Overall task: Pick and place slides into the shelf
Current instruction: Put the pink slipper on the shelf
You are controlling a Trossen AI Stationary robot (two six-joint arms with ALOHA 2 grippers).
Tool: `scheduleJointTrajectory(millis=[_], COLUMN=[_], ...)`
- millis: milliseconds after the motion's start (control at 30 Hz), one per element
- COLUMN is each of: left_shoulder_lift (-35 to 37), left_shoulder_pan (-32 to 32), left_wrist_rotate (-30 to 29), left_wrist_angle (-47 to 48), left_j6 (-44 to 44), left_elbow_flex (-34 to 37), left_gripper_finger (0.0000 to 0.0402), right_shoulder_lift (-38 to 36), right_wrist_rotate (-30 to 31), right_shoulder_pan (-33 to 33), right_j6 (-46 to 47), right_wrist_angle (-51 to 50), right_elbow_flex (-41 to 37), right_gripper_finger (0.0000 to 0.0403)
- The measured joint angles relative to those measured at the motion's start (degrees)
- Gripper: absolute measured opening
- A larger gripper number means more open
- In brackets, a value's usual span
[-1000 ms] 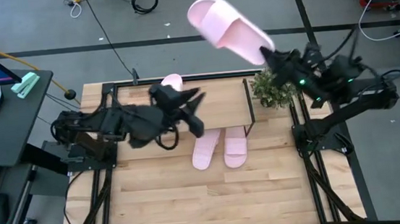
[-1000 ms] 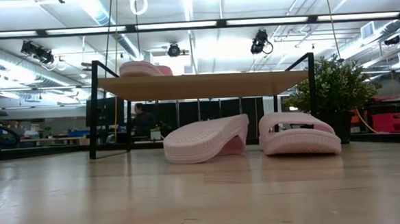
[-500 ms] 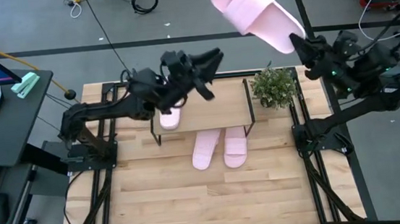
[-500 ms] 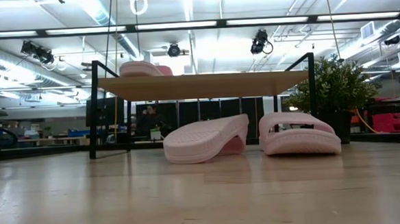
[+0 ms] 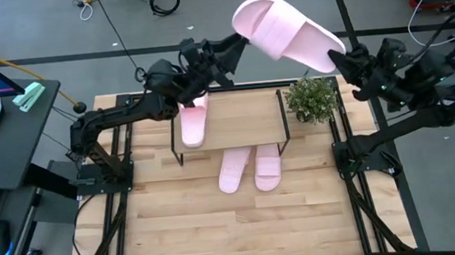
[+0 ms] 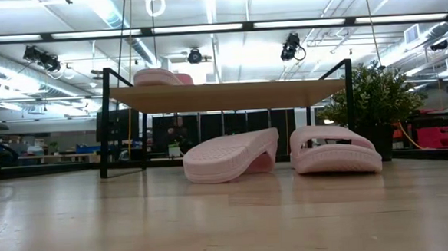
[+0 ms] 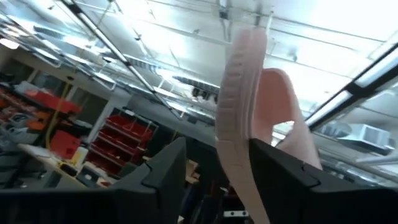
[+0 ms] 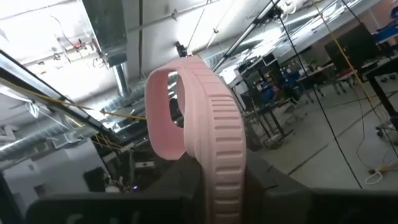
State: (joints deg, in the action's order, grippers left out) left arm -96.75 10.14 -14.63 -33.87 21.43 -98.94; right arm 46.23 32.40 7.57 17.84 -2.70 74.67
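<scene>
Grey floor [image 5: 20,22], ceiling strip lights [image 6: 295,22], red bins [image 7: 124,134] in bkgd

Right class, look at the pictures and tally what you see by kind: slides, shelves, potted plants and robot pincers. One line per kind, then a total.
Slides: 4 (one held aloft, one on the shelf top, two on the table under it)
Shelves: 1
Potted plants: 1
Pincers: 2 (left, right)
Total: 8

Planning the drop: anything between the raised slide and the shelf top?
Nothing solid under the raised slide held in the right hand, but the left hand reaches toward its far end. On the shelf one slide takes the left end; the rest is bare. The potted plant stands just off its right edge.
</scene>
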Motion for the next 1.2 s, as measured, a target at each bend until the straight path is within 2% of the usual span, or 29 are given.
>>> scheduleJointTrajectory(millis=[133,333,633,800,1033,1200], left_shoulder_lift=[0.2,0.2,0.2,0.2,0.2,0.2], left_shoulder_pan=[0.3,0.2,-3.1,-3.6,-3.6,-4.0], left_wrist_rotate=[2.9,3.0,3.0,2.8,2.9,2.9], left_wrist_angle=[-1.8,-1.9,-3.3,-7.1,-7.1,-7.6], left_j6=[-0.8,-0.7,0.4,0.4,3.5,3.5], left_elbow_flex=[0.0,0.0,0.0,0.0,0.0,0.0], left_gripper_finger=[0.0204,0.0215,0.0207,0.0211,0.0209,0.0207], right_shoulder_lift=[-0.6,-0.4,4.0,8.5,15.8,20.0], right_wrist_rotate=[0.0,0.6,1.4,-0.7,-10.7,-11.4], right_shoulder_pan=[0.0,0.0,-2.9,-6.1,-11.5,-14.1], right_j6=[-2.1,-3.5,-9.1,-8.7,-7.4,-4.2], right_wrist_angle=[1.2,2.2,13.1,17.5,35.8,37.8], right_elbow_flex=[0.0,0.0,0.0,0.0,0.0,0.0], right_gripper_finger=[0.0062,0.0062,0.0062,0.0062,0.0062,0.0062])
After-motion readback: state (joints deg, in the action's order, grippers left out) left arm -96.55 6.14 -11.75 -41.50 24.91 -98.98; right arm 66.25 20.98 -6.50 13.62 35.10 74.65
